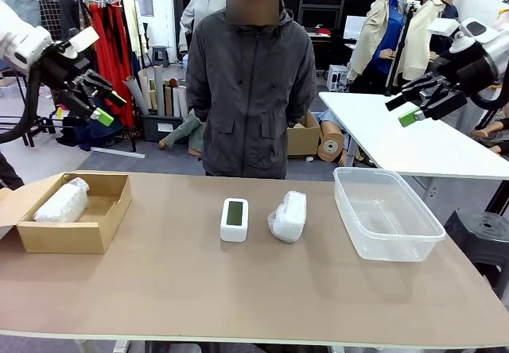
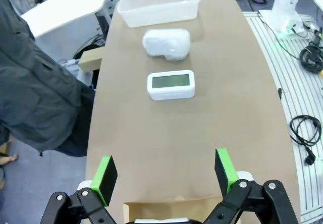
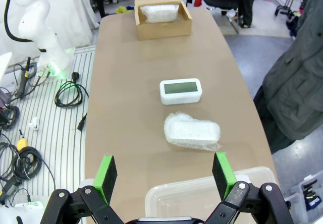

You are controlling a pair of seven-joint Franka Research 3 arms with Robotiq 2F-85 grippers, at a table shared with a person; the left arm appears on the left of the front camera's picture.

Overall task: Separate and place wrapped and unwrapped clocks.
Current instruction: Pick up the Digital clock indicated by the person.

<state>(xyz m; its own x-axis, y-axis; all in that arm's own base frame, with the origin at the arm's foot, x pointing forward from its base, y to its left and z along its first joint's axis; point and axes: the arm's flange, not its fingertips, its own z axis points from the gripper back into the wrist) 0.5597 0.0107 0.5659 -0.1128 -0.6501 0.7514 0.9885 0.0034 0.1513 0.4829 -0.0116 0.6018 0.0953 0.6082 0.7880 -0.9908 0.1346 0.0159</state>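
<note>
A bare white clock (image 1: 234, 219) with a grey-green screen lies at the table's middle, also seen as the clock (image 2: 171, 85) and the clock (image 3: 180, 91). Just right of it rests a bubble-wrapped clock (image 1: 288, 215), the same bundle (image 2: 167, 44) (image 3: 192, 131) showing in both wrist views. Another wrapped clock (image 1: 61, 202) (image 3: 159, 12) lies inside the cardboard box (image 1: 107, 218). My left gripper (image 1: 102, 106) hangs open high above the table's left end. High at the right, my right gripper (image 1: 404, 110) is open too. Both sets of jaws, left (image 2: 166, 176) and right (image 3: 164, 173), hold nothing.
A clear plastic tub (image 1: 421, 234) stands at the table's right, also visible as the tub (image 2: 157, 4) and the tub (image 3: 166, 196). A person in a dark jacket (image 1: 250, 91) stands at the far edge. A white table (image 1: 413, 142) lies behind on the right.
</note>
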